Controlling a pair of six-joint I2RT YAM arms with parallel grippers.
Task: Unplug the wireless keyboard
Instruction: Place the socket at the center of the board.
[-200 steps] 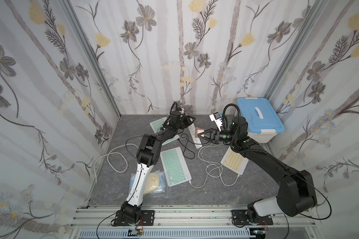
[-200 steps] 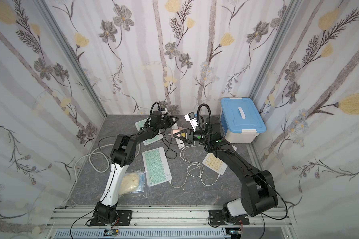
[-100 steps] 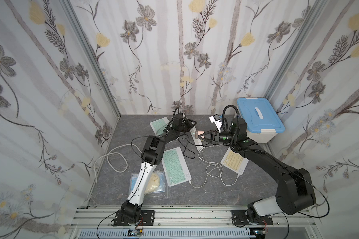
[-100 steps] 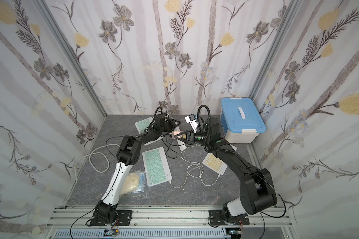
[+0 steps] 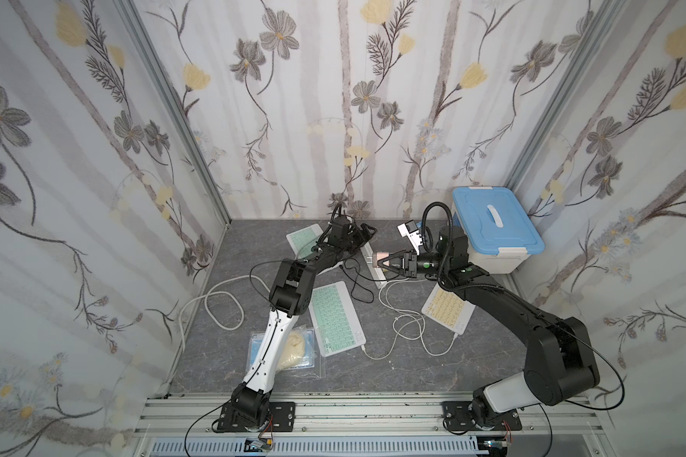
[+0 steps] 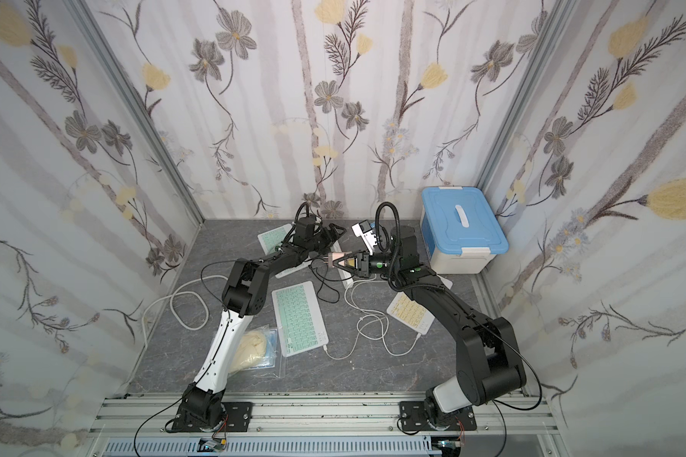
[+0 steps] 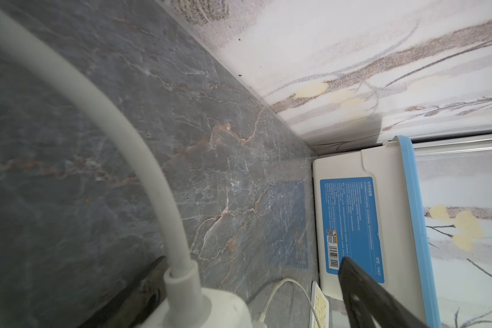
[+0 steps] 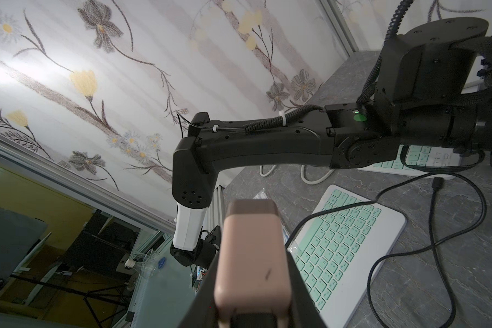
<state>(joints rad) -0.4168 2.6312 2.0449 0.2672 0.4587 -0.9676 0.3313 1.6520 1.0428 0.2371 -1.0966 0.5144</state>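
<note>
Our right gripper (image 5: 389, 261) is clamped on the tail of the pink charger (image 8: 252, 247), which hangs in the air above the power strip (image 5: 375, 275) near the back middle of the counter (image 5: 262, 245), its prongs already out of the socket. Our left gripper (image 5: 365, 236) stands wide open, its fingers on either side of the end of the strip where the thick cord (image 7: 111, 119) enters, holding nothing.

We judge three risks:
- **Loose charger:** most of its body sticks out past our fingertips, so a quick swing could make it pivot or slip out.
- **Tight cable:** the thin white cable (image 5: 389, 344) lies in loose loops from the front corner of the mint keyboard (image 5: 335, 318). We cannot tell whether it ends in the charger. If it does, pulling far away would tighten it, drag the keyboard or snag the black cable (image 5: 357, 285).
- **Unpinned strip:** the strip can slide if anything tugs on it.

The charger's long axis lies roughly level and parallel to the counter's back edge, with its prongs pointing toward the left edge and the left arm. The mint keyboard rests flat in the middle of the counter. Its long axis runs from back to front, slanted a little toward the front right corner.
</note>
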